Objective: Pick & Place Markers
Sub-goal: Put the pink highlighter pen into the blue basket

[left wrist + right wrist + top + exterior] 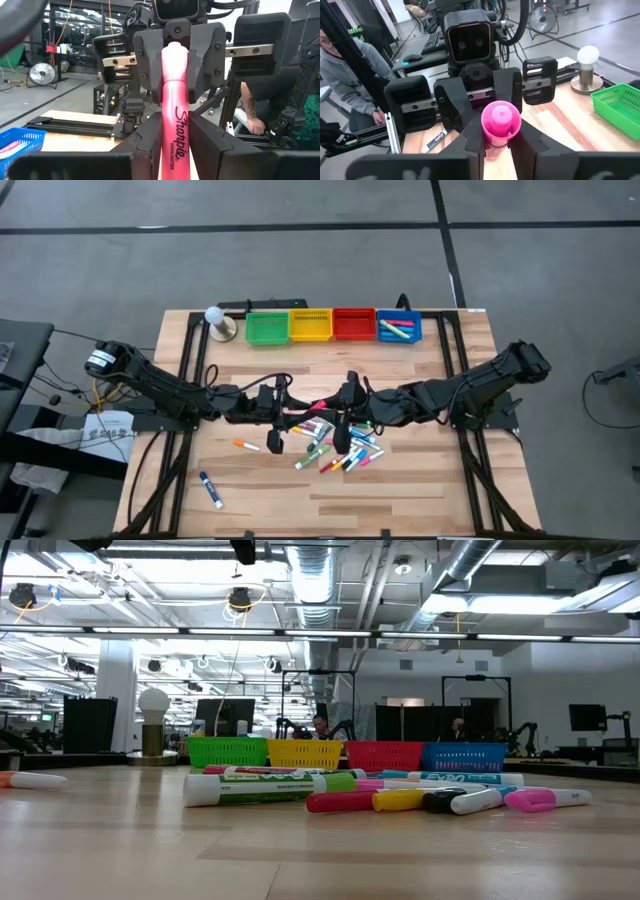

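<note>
Both grippers clamp one pink Sharpie marker (pixel 174 125): left gripper (pixel 172 145) on the barrel, right gripper (pixel 496 145) near its end. Light, rigid, smooth; grip mid-barrel.

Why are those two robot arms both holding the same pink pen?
It looks like a handover. Above the middle of the table, the left tool and the right tool both grip one pink Sharpie marker, facing each other. More markers lie scattered below them. The blue bin already has a few inside; the green, yellow and red bins look empty.
</note>
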Robot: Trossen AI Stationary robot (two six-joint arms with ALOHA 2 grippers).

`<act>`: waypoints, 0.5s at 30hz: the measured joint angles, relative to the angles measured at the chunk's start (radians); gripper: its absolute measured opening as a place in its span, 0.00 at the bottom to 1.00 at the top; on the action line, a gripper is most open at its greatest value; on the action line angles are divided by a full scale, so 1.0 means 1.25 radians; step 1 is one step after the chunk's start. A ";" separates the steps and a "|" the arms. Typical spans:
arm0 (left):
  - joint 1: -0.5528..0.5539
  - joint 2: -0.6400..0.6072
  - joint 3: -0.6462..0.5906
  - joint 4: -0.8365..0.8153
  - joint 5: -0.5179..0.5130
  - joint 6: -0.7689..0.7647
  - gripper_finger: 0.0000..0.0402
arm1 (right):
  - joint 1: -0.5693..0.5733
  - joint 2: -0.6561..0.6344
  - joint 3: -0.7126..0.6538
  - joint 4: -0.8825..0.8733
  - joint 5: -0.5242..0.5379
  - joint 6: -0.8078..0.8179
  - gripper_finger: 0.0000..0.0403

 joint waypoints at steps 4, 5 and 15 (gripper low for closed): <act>0.000 0.000 -0.001 0.000 0.000 0.000 0.21 | -0.004 0.000 0.000 -0.002 -0.016 0.006 0.13; 0.000 0.000 -0.001 0.000 0.000 0.000 0.21 | -0.005 0.000 0.000 -0.002 -0.017 0.008 0.13; 0.007 -0.001 0.000 0.004 -0.001 0.024 0.36 | -0.006 0.002 0.000 -0.002 -0.023 0.014 0.13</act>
